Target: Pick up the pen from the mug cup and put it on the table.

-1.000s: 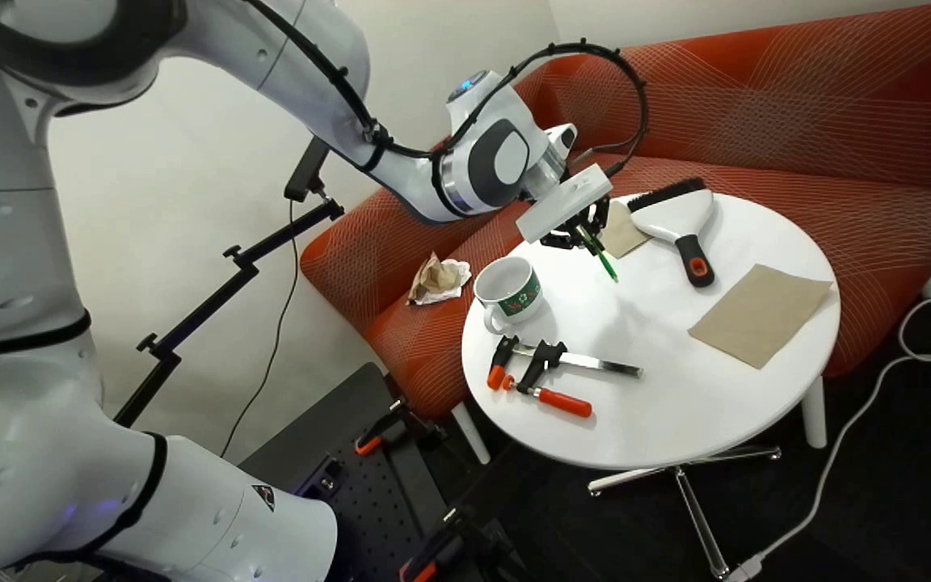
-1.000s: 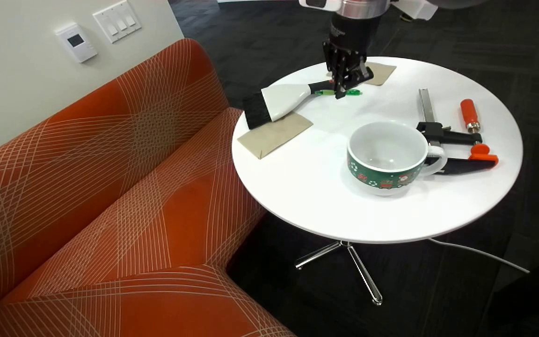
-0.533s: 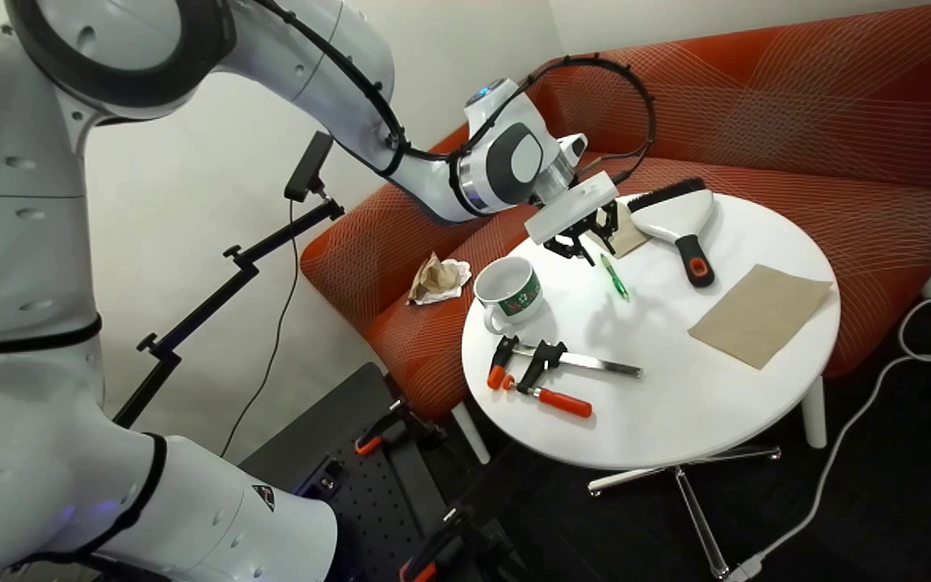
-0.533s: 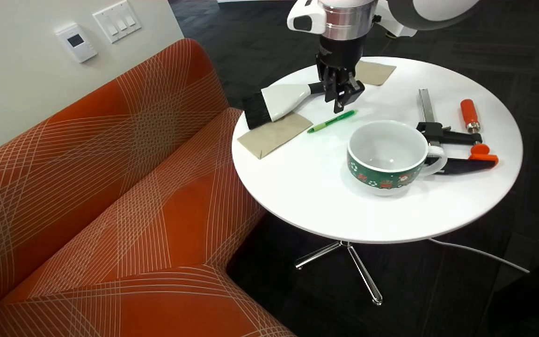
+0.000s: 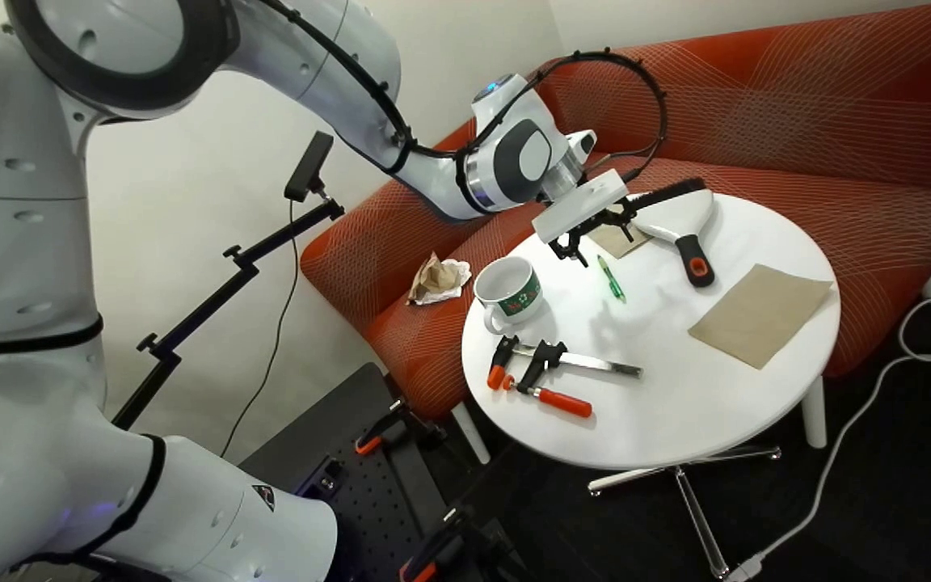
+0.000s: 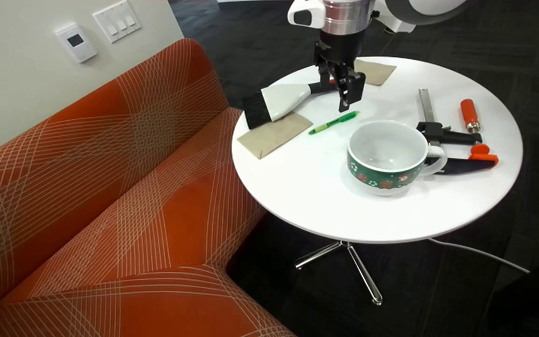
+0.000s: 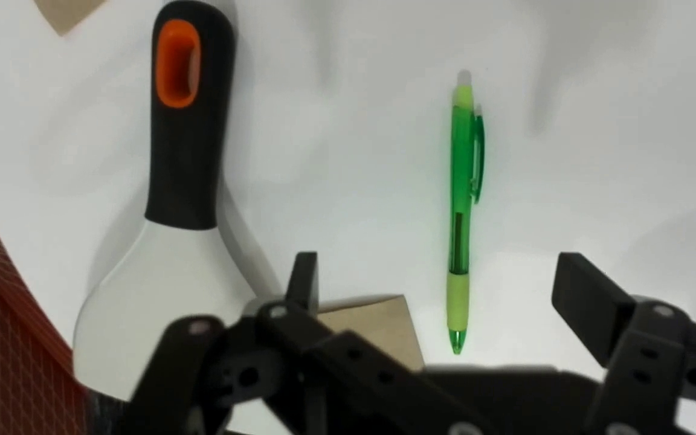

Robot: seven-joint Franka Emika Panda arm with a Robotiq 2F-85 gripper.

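Observation:
The green pen [image 7: 460, 181] lies flat on the white table [image 5: 659, 420], apart from everything I can see around it. My gripper [image 7: 438, 278] stands open above it, fingers wide to either side of the pen's tip end and touching nothing. In both exterior views the gripper [image 5: 607, 250] hovers a little over the tabletop, with the pen [image 6: 334, 122] just below. The mug cup [image 6: 386, 159], white with a green patterned band, stands upright on the table beside the pen. No pen shows inside it.
A white brush with a black handle [image 7: 188, 121] lies beside the pen. Brown paper pieces [image 5: 760, 315] lie on the table. An orange-handled clamp [image 5: 562, 402] rests near the mug. The red-orange sofa [image 5: 756, 97] borders the table.
A second ago the pen hung tilted in my gripper. It dropped flat onto the table, turning as it fell. The fingers have spread wide, and the arm has shifted slightly.

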